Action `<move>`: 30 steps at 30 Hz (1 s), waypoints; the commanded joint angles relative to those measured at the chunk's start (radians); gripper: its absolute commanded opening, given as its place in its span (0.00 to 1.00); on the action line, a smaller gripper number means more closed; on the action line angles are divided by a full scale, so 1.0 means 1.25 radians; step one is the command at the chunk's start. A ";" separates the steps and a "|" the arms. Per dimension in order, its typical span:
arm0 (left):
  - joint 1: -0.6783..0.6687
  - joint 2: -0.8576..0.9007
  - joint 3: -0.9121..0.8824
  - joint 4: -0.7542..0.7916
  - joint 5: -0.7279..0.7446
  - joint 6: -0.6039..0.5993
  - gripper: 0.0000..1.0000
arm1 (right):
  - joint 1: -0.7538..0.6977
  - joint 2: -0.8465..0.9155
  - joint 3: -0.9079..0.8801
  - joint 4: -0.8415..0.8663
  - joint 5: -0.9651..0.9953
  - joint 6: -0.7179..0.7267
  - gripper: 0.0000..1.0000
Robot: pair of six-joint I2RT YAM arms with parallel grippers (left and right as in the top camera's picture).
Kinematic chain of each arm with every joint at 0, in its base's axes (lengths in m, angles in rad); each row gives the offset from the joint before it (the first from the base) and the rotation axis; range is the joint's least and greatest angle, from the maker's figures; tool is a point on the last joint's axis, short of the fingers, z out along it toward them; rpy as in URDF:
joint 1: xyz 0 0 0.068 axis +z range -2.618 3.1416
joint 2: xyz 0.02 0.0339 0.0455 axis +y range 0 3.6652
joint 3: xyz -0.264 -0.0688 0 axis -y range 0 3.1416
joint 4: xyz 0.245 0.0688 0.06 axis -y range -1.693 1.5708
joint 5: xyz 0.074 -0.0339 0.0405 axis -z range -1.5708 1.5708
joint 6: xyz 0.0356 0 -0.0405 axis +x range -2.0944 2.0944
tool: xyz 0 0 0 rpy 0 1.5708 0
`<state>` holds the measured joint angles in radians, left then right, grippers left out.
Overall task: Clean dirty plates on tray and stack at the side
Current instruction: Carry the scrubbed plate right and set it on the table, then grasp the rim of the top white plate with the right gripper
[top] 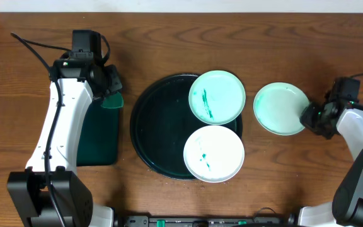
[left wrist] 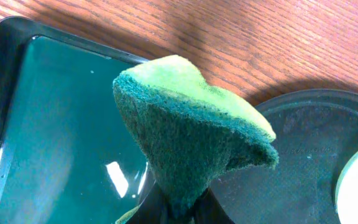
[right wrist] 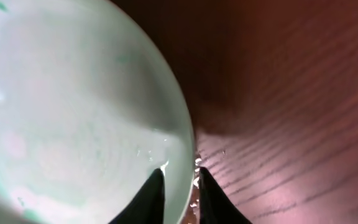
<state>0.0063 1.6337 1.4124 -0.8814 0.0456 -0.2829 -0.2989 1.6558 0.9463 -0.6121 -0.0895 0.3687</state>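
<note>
White arm links (top: 62, 126), black joints (top: 84, 47) — black cables (top: 33, 45).

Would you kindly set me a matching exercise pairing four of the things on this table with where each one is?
Things:
1. sponge
2. rightmost plate
3. upper smeared plate
4. rectangular tray

Places:
A. overlapping the round tray's top-right rim in the overhead view
B. left of the round tray, partly under the left arm
C. pinched in the left claw
D. off the round tray, rim between the right claw's fingers

Pairs: 1-C, 2-D, 3-A, 4-B.
</note>
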 commanded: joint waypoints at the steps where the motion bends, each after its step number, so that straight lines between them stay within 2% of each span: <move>1: 0.003 0.004 -0.001 0.000 -0.010 0.014 0.07 | 0.000 -0.011 0.025 -0.029 -0.007 -0.012 0.28; 3: 0.003 0.004 -0.001 0.000 -0.010 0.014 0.07 | 0.000 -0.011 0.061 -0.072 -0.040 -0.044 0.37; 8: 0.003 0.007 -0.001 0.000 -0.010 0.014 0.07 | 0.026 -0.011 0.179 -0.170 -0.176 -0.163 0.44; 11: 0.003 0.008 -0.001 0.000 -0.010 0.014 0.07 | 0.083 -0.011 0.221 -0.172 -0.235 -0.204 0.47; 19: 0.003 0.009 -0.001 0.001 -0.010 0.014 0.07 | 0.315 0.043 0.227 -0.029 -0.163 -0.219 0.48; 21: 0.003 0.009 -0.001 0.001 -0.010 0.014 0.07 | 0.352 0.074 0.227 0.011 -0.149 -0.219 0.52; 25: 0.003 0.009 -0.001 0.001 -0.010 0.014 0.08 | 0.392 0.150 0.242 0.063 -0.129 -0.226 0.53; 30: 0.003 0.009 -0.001 0.001 -0.010 0.014 0.07 | 0.408 0.223 0.286 0.068 -0.056 -0.237 0.48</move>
<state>0.0063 1.6344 1.4124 -0.8814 0.0456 -0.2829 0.1997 1.9011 1.2526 -0.5320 -0.2443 0.0952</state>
